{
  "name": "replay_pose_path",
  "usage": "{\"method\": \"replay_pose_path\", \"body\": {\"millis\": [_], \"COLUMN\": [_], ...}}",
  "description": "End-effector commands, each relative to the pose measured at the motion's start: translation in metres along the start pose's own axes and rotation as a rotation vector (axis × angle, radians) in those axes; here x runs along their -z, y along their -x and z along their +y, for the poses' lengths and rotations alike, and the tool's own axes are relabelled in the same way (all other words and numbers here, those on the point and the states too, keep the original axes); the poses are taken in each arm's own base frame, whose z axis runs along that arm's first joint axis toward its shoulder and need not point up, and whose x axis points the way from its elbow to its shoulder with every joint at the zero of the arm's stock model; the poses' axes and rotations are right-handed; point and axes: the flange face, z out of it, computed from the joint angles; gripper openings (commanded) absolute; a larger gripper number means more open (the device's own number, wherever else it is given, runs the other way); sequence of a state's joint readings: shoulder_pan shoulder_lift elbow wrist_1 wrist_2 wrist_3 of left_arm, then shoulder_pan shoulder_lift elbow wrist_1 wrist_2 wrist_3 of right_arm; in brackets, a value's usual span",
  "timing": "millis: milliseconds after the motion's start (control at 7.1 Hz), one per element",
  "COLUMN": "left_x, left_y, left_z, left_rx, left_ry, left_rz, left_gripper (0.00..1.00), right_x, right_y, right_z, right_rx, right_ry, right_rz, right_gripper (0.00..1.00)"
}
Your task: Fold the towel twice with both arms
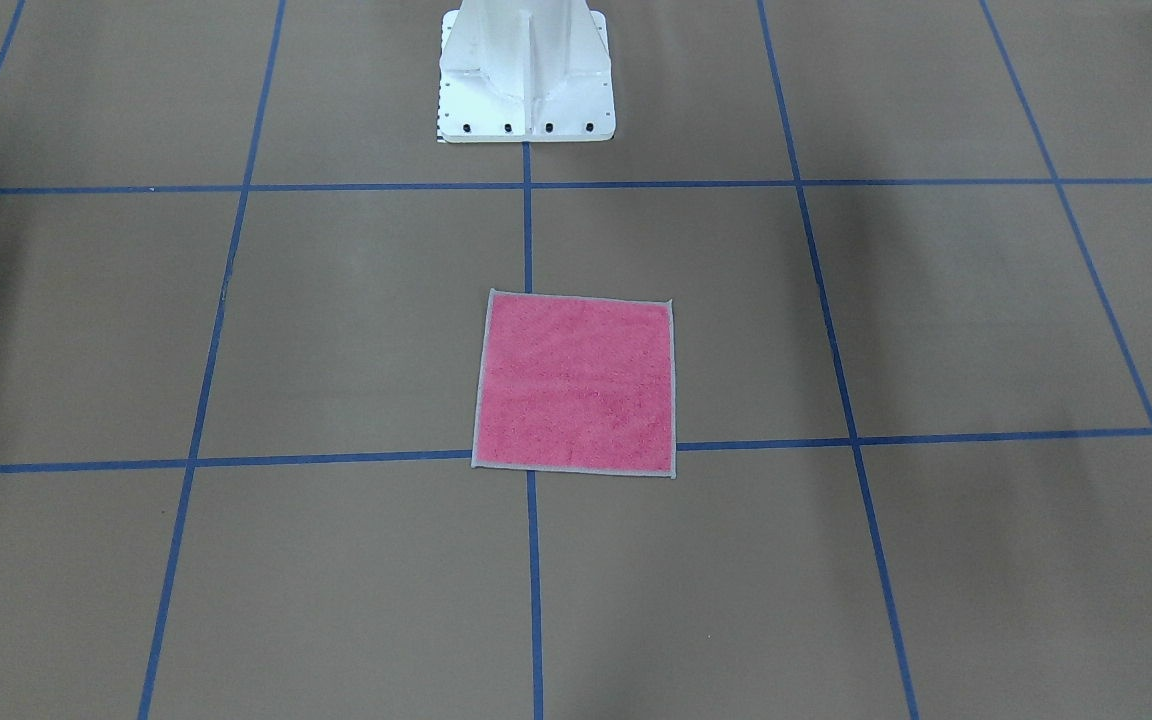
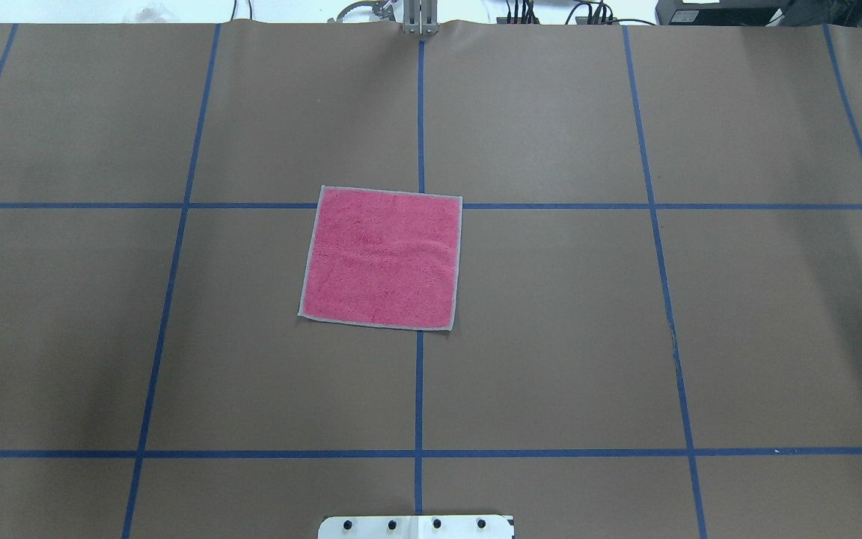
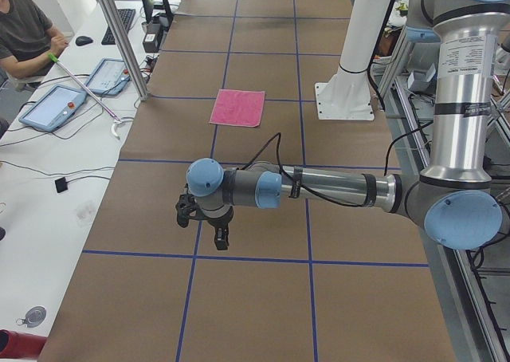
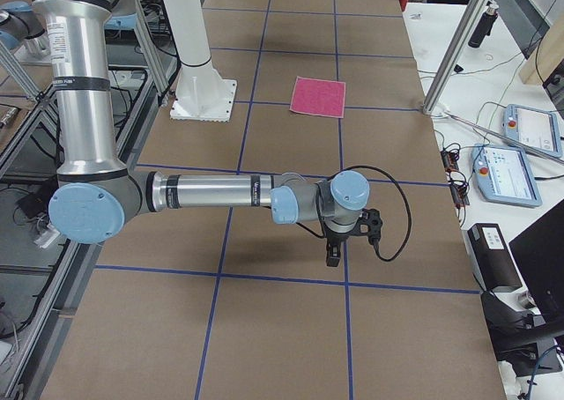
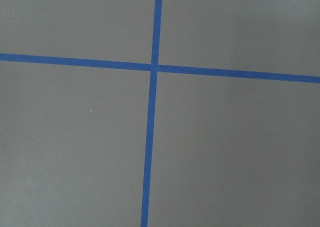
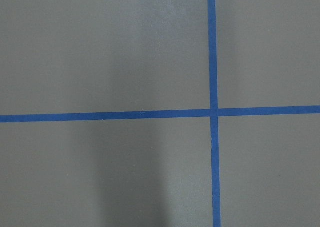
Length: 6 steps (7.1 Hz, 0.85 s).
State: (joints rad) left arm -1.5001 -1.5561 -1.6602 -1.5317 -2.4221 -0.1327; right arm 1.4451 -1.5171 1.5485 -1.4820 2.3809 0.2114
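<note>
Pink terry towel (image 2: 382, 258), spread flat and unfolded on the brown paper-covered counter (image 2: 551, 337), pale grey edging showing all round. Lies over a crossing of the blue tape lines (image 5: 150, 147), mostly to the robot's left of the centre line and well out in front of the white pedestal (image 1: 526, 80). Sits slightly skewed against the grid, with a faint ripple across the middle in the overhead view.

Left arm (image 3: 335, 188) shown only from the counter's left end: forearm stretched level above the surface, wrist turned down, left pincer (image 3: 222, 239) hanging over bare paper close to a tape line, well apart from the towel. Cannot tell from that side view whether spread or pressed together.

Right arm (image 4: 211, 191) shown mainly from the opposite end, in much the same pose: forearm level, right pincer (image 4: 351, 241) pointing down over bare paper, black cable looping beside it, also well apart from the towel. Again cannot tell whether spread or pressed together.

Both wrist views filled with brown paper and one tape crossing each.

Seated at the white side desk (image 3: 48, 186), a person (image 3: 24, 27) in a dark shirt, two tablets (image 3: 52, 107) lying nearby.
</note>
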Motion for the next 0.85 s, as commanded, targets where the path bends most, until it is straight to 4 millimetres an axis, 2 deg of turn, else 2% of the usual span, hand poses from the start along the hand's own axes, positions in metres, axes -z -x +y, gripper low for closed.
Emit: {"method": "replay_pose_path", "body": {"millis": [0,282,564,704], "left_x": [0.002,0.001,0.002,0.003], "left_y": [-0.004,-0.001,-0.001,-0.001], "left_z": [0.0,0.002,0.019,0.02], "left_rx": [-0.016,-0.016,-0.021,-0.027], "left_ry": [-0.009,-0.008,-0.008,-0.009], "left_rz": [0.003,0.003,0.013,0.01], "left_gripper": [1.0,1.0,1.0,1.0], "right_x": [-0.004,0.001,0.001,-0.003], "right_y": [-0.003,0.0,0.0,-0.002], "right_z": [0.005,0.004,0.003,0.004], "right_rx": [0.0,0.006,-0.003,0.001], "right_ry": [0.008,-0.013,-0.013,-0.008], "right_rz": [0.006,0.028,0.026,0.026], "right_gripper": [1.0,1.0,1.0,1.0]}}
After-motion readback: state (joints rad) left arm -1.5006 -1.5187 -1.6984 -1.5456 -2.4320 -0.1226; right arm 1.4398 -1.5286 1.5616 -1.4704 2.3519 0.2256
